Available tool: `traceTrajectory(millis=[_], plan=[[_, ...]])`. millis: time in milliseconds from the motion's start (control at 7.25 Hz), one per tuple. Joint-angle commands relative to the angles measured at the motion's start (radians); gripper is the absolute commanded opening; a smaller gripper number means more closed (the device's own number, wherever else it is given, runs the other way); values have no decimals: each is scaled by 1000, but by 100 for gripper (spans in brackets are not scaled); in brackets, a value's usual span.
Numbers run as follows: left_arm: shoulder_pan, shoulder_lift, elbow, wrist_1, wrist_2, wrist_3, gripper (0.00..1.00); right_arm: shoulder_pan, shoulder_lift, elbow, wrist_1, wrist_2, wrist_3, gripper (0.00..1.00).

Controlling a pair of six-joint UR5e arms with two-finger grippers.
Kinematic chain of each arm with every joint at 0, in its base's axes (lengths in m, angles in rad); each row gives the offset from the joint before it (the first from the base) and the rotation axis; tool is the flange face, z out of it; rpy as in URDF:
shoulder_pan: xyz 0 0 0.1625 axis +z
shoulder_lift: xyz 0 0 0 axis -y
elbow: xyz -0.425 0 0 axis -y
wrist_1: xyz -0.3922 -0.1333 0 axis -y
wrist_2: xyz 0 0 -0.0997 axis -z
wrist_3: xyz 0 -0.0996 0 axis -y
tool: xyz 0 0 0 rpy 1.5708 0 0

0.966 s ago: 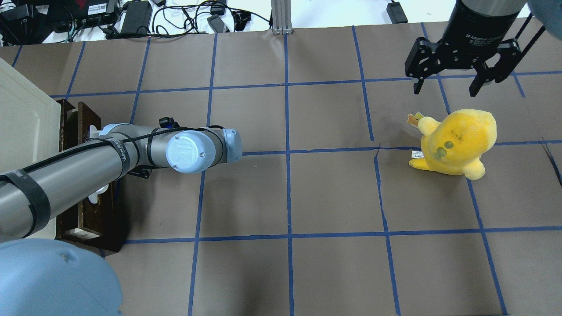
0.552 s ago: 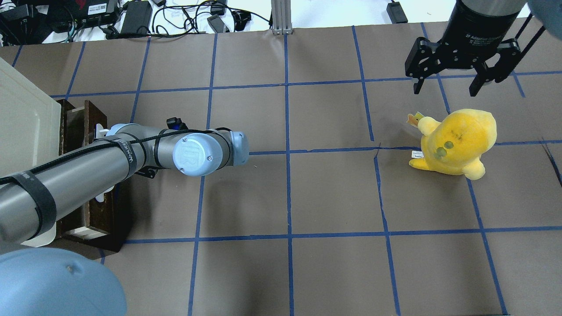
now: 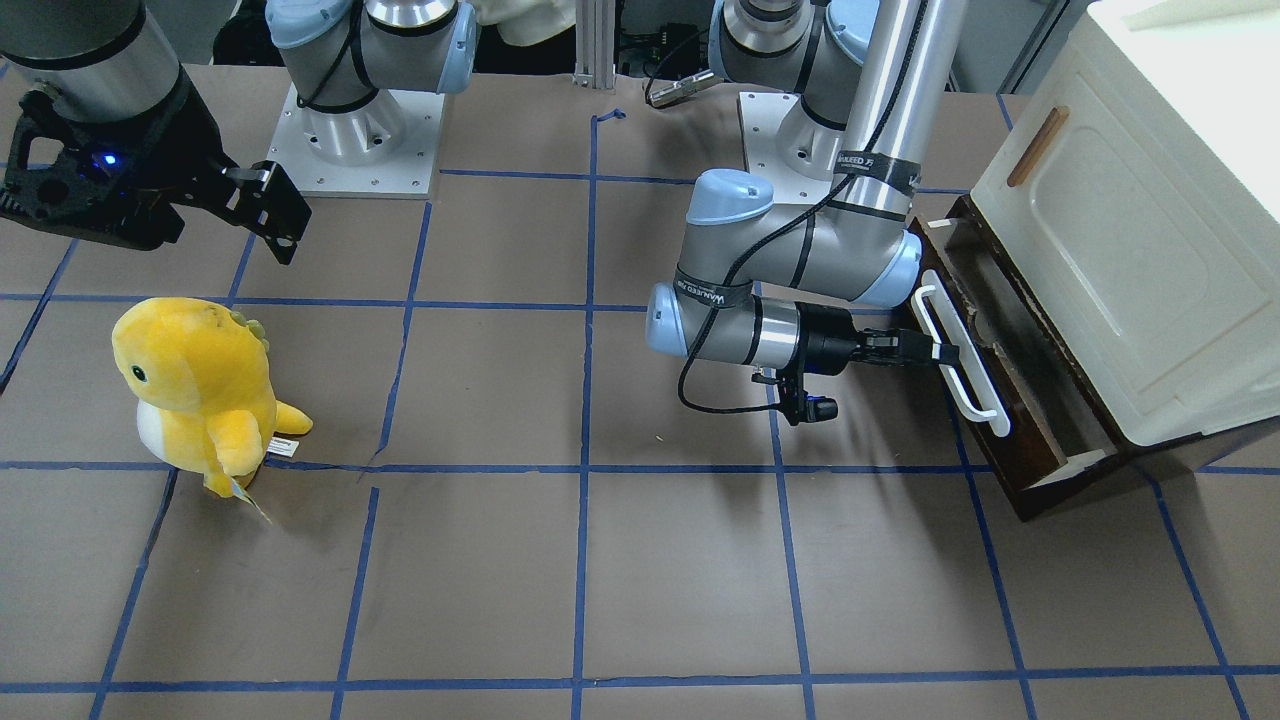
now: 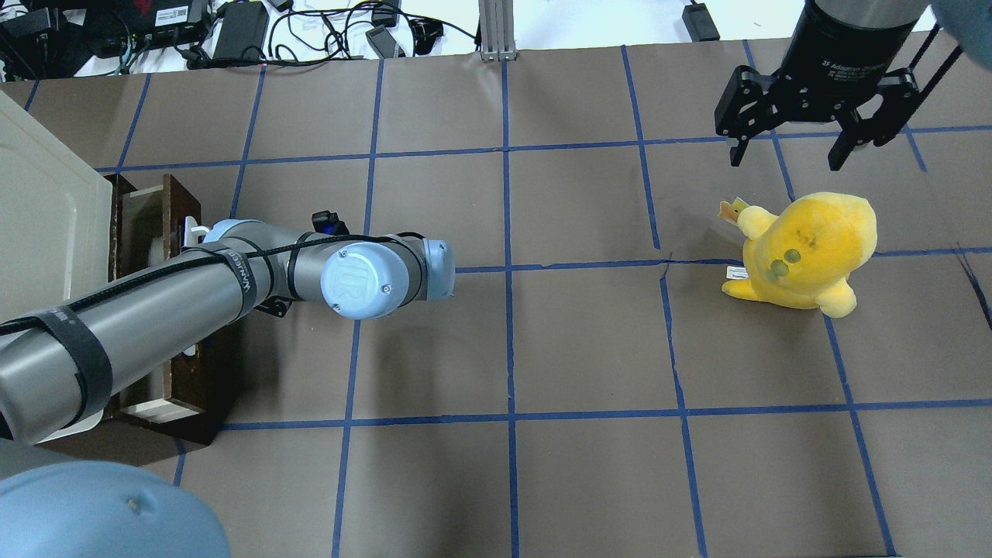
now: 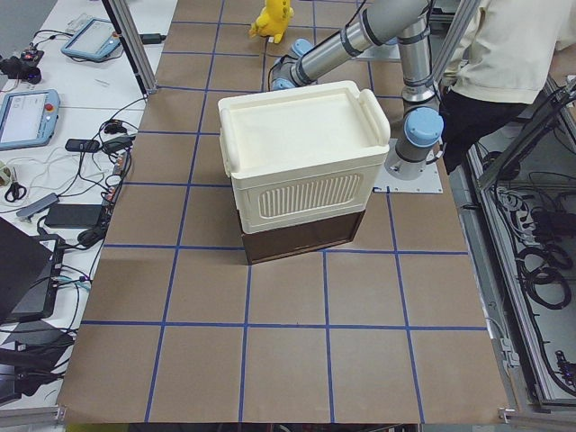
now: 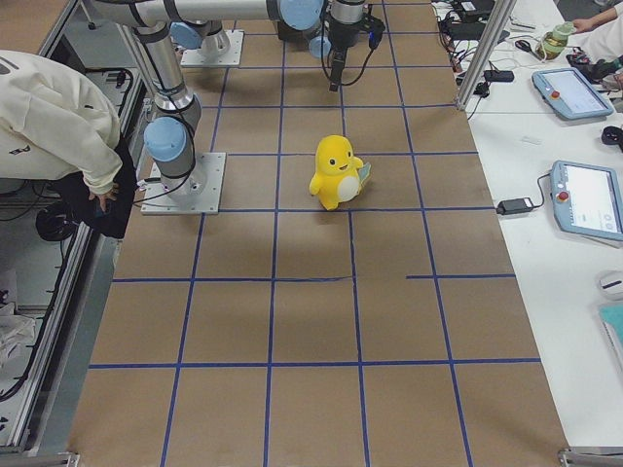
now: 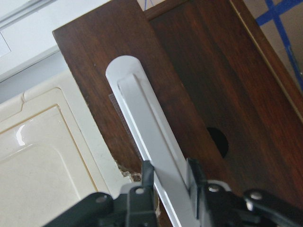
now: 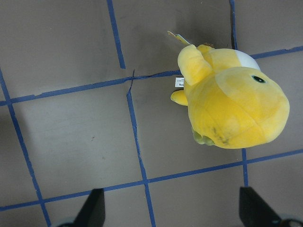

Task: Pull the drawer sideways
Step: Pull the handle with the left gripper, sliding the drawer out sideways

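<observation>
The dark brown drawer (image 3: 990, 450) sticks partly out from under the cream cabinet (image 3: 1130, 230) at the table's left end. Its greyish interior shows in the overhead view (image 4: 143, 232). My left gripper (image 3: 935, 352) reaches in sideways and is shut on the drawer's long white bar handle (image 3: 962, 365). The left wrist view shows both fingers (image 7: 147, 176) clamped on the handle (image 7: 142, 113) against the brown front (image 7: 203, 85). My right gripper (image 4: 790, 151) is open and empty, hovering at the far right of the table, above and beyond a yellow plush toy.
The yellow plush toy (image 4: 806, 248) stands on the right side of the brown gridded table. The cabinet door has a small wooden handle (image 3: 1037, 146). Cables and power bricks (image 4: 232, 27) lie beyond the far edge. A person (image 5: 513, 45) stands by the robot's base.
My left arm has moved to the right in the overhead view with the handle in its grip. The drawer has slid further out from the cabinet. The right arm has not moved.
</observation>
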Motion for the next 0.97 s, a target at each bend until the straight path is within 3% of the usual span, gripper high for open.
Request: traceTrajectory(millis=[0,828], plan=[[-12,-7,0,1,1,6,29,0,0,0,0,0,0,100],[5,-14,29,1,1,3,32,0,0,0,0,0,0,100]])
